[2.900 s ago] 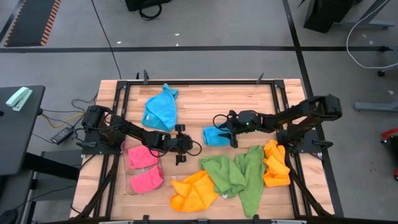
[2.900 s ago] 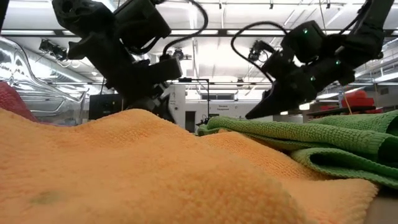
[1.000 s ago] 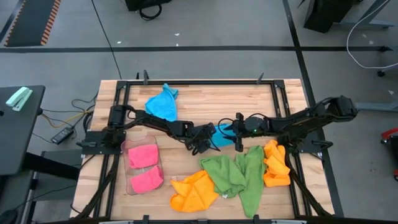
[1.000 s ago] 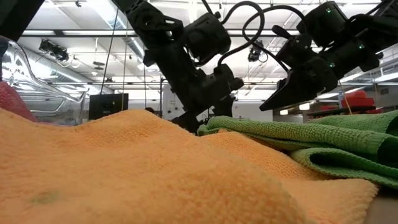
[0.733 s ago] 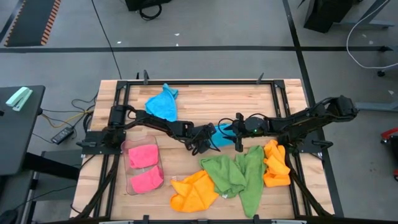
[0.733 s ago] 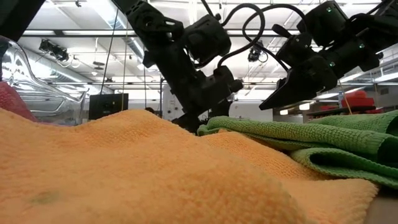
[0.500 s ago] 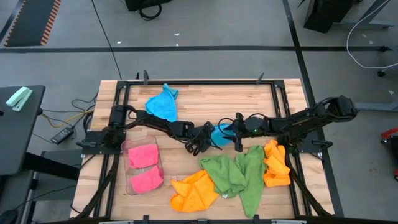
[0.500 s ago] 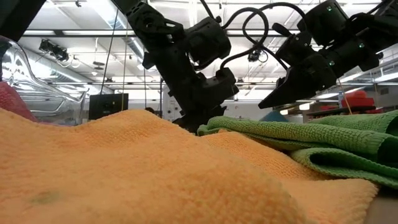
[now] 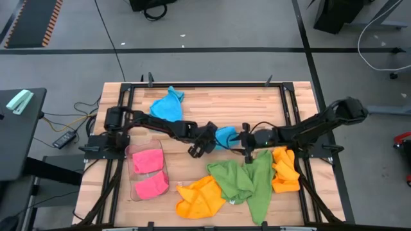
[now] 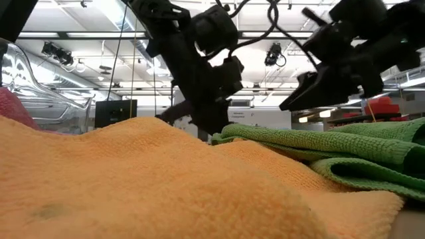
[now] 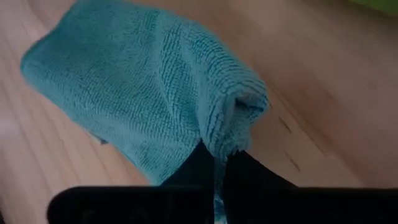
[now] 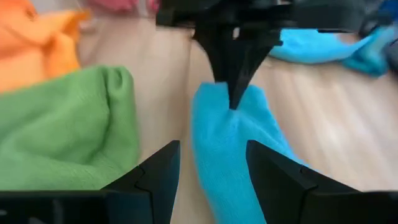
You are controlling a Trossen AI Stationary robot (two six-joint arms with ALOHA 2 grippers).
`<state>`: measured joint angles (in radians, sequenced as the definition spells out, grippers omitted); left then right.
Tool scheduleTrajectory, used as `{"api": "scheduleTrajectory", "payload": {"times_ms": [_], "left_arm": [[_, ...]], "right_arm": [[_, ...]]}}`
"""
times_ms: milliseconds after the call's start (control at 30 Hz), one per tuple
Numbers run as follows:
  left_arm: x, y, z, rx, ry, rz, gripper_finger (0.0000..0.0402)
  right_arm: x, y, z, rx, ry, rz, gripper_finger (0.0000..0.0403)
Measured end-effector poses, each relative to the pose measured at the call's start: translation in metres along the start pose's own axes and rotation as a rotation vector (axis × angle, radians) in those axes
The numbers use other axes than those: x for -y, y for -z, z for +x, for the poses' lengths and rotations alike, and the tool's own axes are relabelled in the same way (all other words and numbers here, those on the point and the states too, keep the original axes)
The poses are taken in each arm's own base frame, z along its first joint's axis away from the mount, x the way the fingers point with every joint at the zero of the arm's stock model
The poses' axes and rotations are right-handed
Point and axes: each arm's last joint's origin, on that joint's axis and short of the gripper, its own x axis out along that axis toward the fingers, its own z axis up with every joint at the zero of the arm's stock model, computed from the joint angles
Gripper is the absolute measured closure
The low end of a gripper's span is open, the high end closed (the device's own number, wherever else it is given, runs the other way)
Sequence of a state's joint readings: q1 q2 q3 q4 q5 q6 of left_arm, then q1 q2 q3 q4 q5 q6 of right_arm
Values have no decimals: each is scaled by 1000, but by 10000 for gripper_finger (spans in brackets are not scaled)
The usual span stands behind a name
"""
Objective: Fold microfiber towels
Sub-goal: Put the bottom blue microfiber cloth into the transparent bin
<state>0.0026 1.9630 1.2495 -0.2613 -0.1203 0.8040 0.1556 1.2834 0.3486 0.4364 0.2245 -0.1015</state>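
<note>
Even overhead light fills the high view, so the wooden tabletop [image 9: 212, 102] reads bright and the arms throw only faint, short shadows; nothing glares. In the low view long ceiling strip lights [image 10: 99, 41] burn white against the room, and both arms stand as near silhouettes against them. There the orange towel [image 10: 133, 186] just before the lens is soft and out of focus, its weave smeared, while the green towel [image 10: 358, 149] behind it is crisper. The left wrist view is sharp on the blue towel [image 11: 143, 93], whose loops show clearly, though the tabletop beyond blurs. The right wrist view is soft throughout, with hazy edges.
</note>
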Motion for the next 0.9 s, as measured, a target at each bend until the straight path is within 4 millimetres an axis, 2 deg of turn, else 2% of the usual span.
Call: {"api": "scheduleTrajectory", "payload": {"times_ms": [133,267,500,700,900], "left_arm": [[-5,2,-3,29,11,-61,388],[-10,0,-5,37,6,-107,383],[-12,-2,-7,42,4,-166,388],[-10,-3,-8,40,9,-219,380],[-8,-5,-8,44,12,-251,387]], "right_arm": [[-15,-3,6,-24,85,-138,210],[-21,-4,21,-70,97,-195,201],[-27,-9,55,-207,180,-300,148],[-27,-5,75,-284,261,-362,107],[-20,1,88,-337,331,-385,103]]}}
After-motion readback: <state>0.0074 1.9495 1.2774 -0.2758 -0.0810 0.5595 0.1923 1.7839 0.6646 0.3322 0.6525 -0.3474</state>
